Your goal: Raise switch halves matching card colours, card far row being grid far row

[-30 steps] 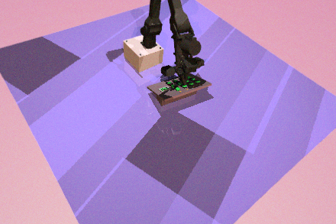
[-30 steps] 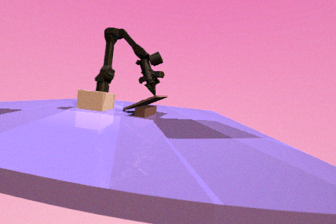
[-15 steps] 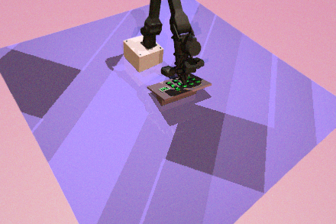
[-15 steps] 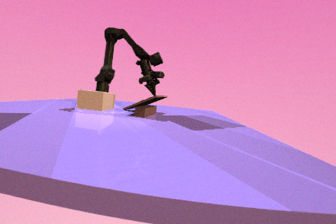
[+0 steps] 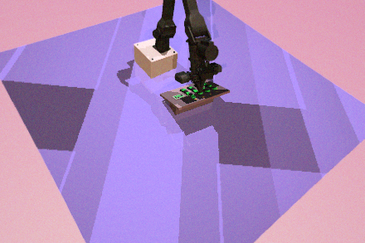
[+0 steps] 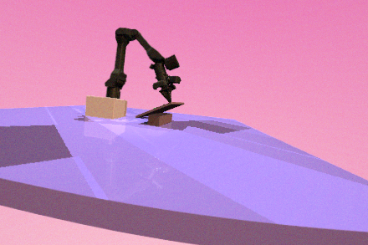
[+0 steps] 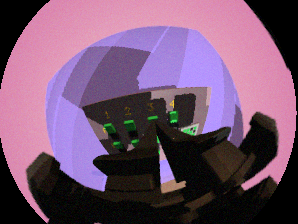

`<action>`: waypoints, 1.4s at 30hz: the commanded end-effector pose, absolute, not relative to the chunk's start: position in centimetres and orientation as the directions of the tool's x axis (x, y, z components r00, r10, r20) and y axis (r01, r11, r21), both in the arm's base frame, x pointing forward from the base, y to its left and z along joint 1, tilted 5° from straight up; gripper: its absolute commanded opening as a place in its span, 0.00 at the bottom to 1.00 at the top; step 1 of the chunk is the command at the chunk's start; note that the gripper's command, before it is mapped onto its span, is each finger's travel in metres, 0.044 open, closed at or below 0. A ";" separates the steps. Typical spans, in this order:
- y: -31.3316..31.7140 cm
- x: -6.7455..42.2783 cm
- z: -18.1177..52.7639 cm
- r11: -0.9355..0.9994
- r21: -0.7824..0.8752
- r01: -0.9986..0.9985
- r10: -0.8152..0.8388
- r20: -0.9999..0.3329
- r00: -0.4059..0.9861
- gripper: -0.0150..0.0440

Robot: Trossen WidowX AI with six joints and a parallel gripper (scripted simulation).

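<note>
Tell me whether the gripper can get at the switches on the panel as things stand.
Probably yes: the gripper is shut on nothing, pointing down right above the green switches on the tilted panel. Nothing stands between them.

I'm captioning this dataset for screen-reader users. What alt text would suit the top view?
A dark robot arm reaches down from a tan base block, its shut gripper poised just above a tilted brown switch panel dotted with green switches. The panel stands on a glossy purple floor with darker patches, against a pink background.
</note>
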State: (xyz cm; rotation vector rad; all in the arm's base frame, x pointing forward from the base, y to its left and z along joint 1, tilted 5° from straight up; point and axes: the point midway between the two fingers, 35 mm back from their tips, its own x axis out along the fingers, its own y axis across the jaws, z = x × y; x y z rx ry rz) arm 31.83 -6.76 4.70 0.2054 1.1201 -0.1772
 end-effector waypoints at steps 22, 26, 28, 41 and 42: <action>-6.7 32.0 4.4 0.967 0.077 0.243 -0.035 -0.904 0.425 0.25; -6.7 32.0 4.3 0.967 0.077 0.243 -0.035 -0.904 0.425 0.25; -6.7 32.0 4.3 0.967 0.077 0.243 -0.035 -0.904 0.425 0.25; -6.7 30.8 7.2 0.967 0.075 0.243 -0.039 -0.899 0.436 0.25; -6.6 30.1 8.4 0.967 0.076 0.243 -0.040 -0.897 0.440 0.25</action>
